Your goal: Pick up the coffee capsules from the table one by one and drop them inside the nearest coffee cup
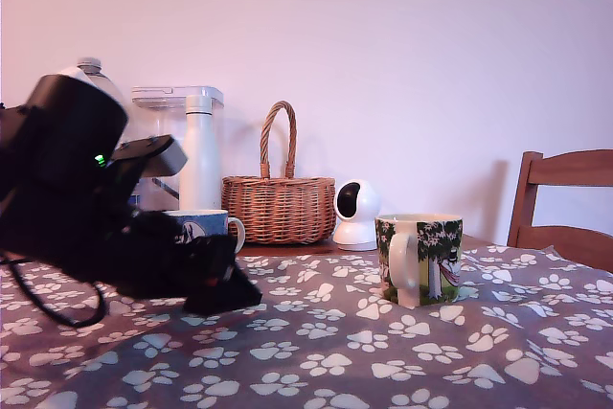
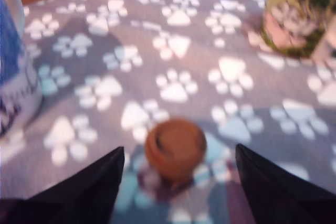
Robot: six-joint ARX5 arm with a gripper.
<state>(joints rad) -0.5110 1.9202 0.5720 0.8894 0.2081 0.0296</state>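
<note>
A small brown coffee capsule (image 2: pixel 175 149) stands on the paw-print table cloth (image 2: pixel 173 45), seen blurred in the wrist view. My gripper (image 2: pixel 178 182) is open, its two black fingers (image 2: pixel 89 187) on either side of the capsule and apart from it. In the exterior view the black arm and gripper (image 1: pixel 225 286) sit low over the table (image 1: pixel 383 352) on the exterior view's left; the capsule is hidden there. The blue-and-white coffee cup (image 1: pixel 206 225) stands just behind the gripper, and its wall shows at the wrist view's edge (image 2: pixel 13 77).
A taller green tree-patterned mug (image 1: pixel 420 258) stands on the exterior view's right. Behind are a wicker basket (image 1: pixel 279 204), a white bottle (image 1: pixel 199 155), a white round camera (image 1: pixel 356 213) and a wooden chair (image 1: pixel 565 203). A black cable (image 1: pixel 57 308) lies by the arm.
</note>
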